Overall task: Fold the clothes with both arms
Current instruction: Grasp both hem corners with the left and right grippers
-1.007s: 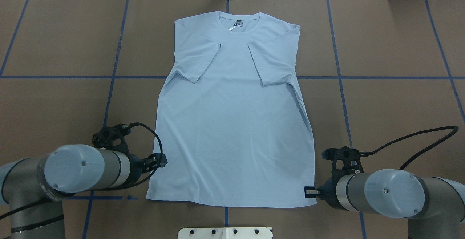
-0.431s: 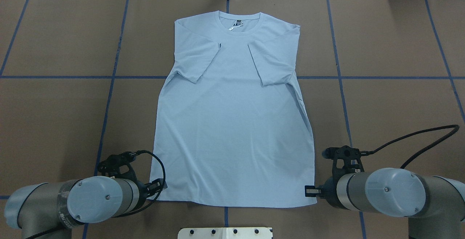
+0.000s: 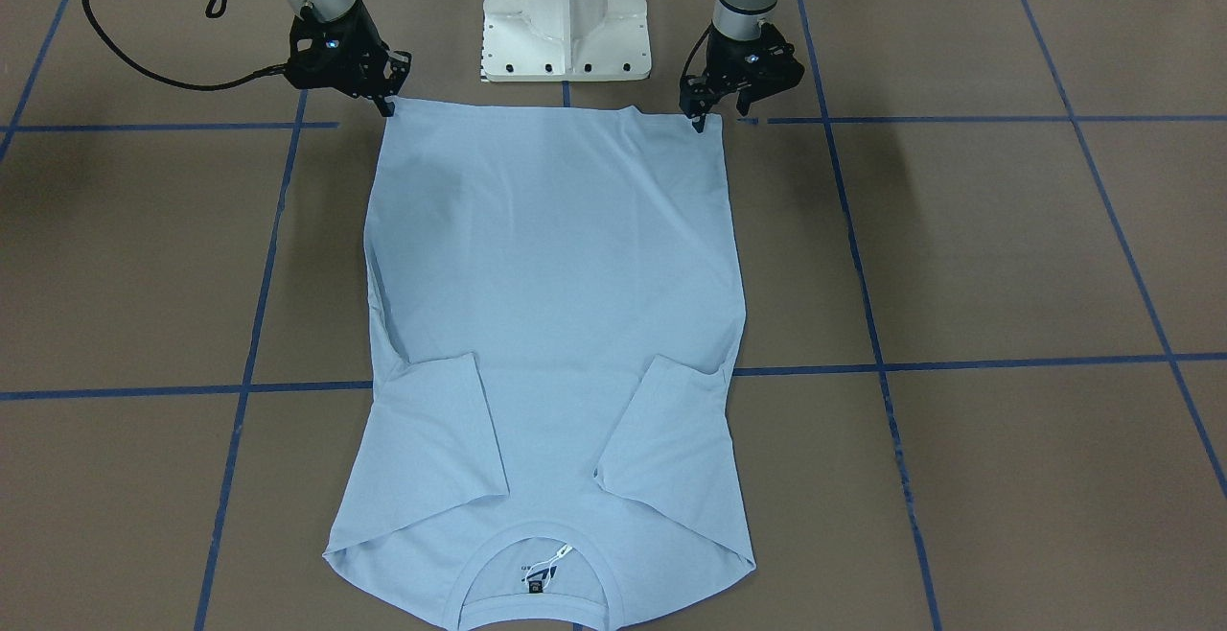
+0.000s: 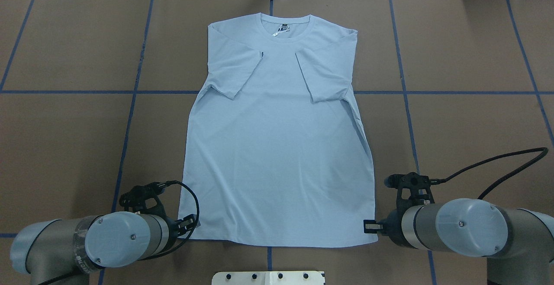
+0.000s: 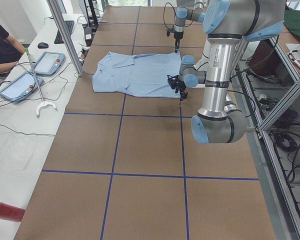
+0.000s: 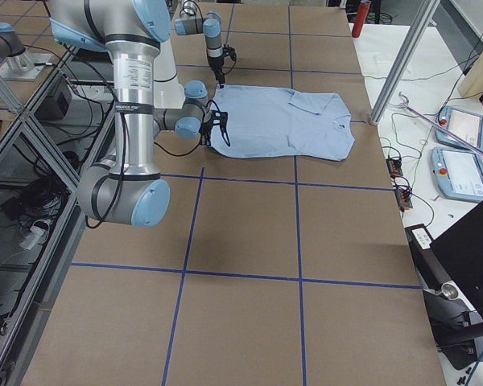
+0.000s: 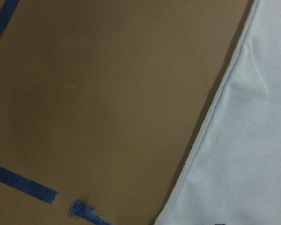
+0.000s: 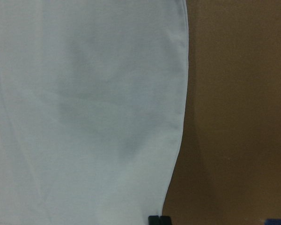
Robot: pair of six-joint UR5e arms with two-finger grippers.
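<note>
The pale blue T-shirt point(image 4: 277, 146) lies flat on the brown table, neck at the far end, both sleeves folded in over the body. Its black neck label point(image 4: 283, 27) shows; no chest print does. My left gripper point(image 4: 191, 223) hangs at the shirt's near left hem corner, also seen in the front-facing view point(image 3: 703, 119). No fingertips show in its wrist view, so it looks open. My right gripper point(image 4: 368, 226) is at the near right hem corner point(image 3: 388, 105). Its two fingertips point(image 8: 159, 220) are pressed together on the shirt's edge.
The white pedestal base point(image 3: 566, 12) stands just behind the hem, between the two arms. Blue tape lines point(image 4: 130, 116) cross the table. A person point(image 5: 0, 45) sits at a side bench with tablets point(image 5: 47, 62); a red cylinder point(image 5: 5, 211) lies there too.
My left arm has drawn back toward the robot along the shirt's left edge, from just short of the hem corner to the corner itself. The right arm has hardly moved. The shirt lies as before.
</note>
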